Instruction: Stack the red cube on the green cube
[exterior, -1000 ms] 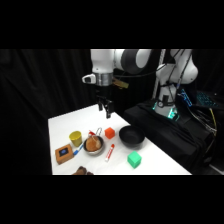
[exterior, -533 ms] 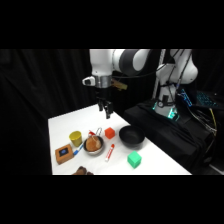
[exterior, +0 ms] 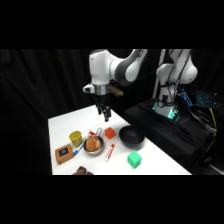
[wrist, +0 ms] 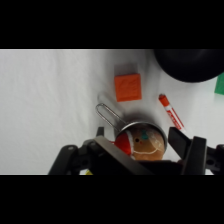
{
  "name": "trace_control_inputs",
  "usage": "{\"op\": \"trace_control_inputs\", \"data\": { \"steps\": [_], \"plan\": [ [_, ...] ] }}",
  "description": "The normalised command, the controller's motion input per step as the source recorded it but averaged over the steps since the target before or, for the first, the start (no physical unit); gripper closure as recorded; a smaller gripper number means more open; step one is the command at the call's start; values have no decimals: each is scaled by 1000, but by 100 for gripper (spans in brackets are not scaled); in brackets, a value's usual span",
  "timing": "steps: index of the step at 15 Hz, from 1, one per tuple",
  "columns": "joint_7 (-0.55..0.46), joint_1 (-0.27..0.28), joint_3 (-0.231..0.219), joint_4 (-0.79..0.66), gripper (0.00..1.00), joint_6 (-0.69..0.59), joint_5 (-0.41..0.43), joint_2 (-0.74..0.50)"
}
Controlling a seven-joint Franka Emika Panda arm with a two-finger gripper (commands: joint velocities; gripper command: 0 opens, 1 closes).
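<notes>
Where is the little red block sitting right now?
In the side view the red cube rests on the white table, between the small metal pan and the black bowl, below the raised claw; the green cube lies apart, nearer the camera.

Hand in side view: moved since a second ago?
Yes, slightly. The hand has come down a little toward the table, its tips closer to the red cube than before. Sideways shift is too small to tell.
</notes>
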Motion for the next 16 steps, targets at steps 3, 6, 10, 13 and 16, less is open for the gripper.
{"op": "trace_control_inputs", "data": {
  "steps": [3, 6, 10, 13, 16],
  "plan": [
    [-322, -86, 29, -29, 0, 294, 118, 173],
    [-255, -80, 50, -50, 0, 272, 92, 157],
    [-171, -69, 53, -98, 0, 285, 27, 111],
    [-125, -75, 47, -99, 0, 297, -6, 89],
    [-145, -106, 54, -84, 0, 282, -1, 86]
  ]
}}
